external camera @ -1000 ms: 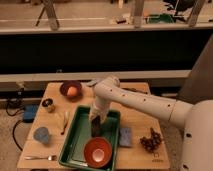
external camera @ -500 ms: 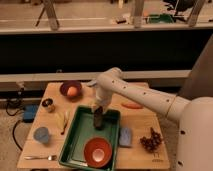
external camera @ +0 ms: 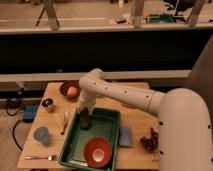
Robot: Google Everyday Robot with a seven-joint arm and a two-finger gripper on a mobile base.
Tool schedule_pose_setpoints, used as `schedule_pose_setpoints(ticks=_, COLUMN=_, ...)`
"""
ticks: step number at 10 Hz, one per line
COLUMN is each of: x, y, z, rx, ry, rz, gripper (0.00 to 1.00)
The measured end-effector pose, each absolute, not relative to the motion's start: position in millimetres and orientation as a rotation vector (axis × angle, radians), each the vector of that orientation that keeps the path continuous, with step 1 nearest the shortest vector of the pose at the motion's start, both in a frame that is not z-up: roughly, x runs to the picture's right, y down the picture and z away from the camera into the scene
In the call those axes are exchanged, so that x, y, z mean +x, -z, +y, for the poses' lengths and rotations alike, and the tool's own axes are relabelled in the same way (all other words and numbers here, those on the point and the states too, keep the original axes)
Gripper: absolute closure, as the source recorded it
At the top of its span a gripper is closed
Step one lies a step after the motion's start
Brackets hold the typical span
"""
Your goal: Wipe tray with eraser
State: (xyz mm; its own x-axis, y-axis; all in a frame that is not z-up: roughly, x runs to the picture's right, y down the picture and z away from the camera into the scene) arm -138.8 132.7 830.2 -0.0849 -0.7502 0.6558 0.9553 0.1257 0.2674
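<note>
The large green tray (external camera: 107, 126) lies on the wooden table, front middle. The eraser (external camera: 85, 119), a small dark upright block, stands at the tray's back left corner. My gripper (external camera: 84, 110) comes down from the white arm right on top of the eraser. An orange-red bowl (external camera: 97, 151) sits in the tray's front part.
A dark bowl holding an orange ball (external camera: 71, 90) stands at the back left. A small dark cup (external camera: 48, 105), a blue cup (external camera: 42, 135), a banana (external camera: 64, 121) and a fork (external camera: 40, 157) lie left of the tray. A blue-grey pad (external camera: 125, 136) and dark grapes (external camera: 149, 141) lie right.
The arm has swung left and the gripper with the eraser has moved from the tray's back middle toward its back left corner.
</note>
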Motion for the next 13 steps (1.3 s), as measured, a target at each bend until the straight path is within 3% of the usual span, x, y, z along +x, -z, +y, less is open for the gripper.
schedule_pose_setpoints(ticks=4, x=-148, y=-811, z=151, rx=-0.342, ry=1.510, rz=-0.817, gripper=1.00)
schedule_pose_setpoints(ticks=9, x=-79, y=-787, z=169, rx=-0.393, ry=1.525, rz=-0.792, gripper=1.00)
schedule_pose_setpoints(ticks=13, x=-19, y=-786, z=149, rx=-0.362, ry=1.424, rz=-0.742, gripper=1.00)
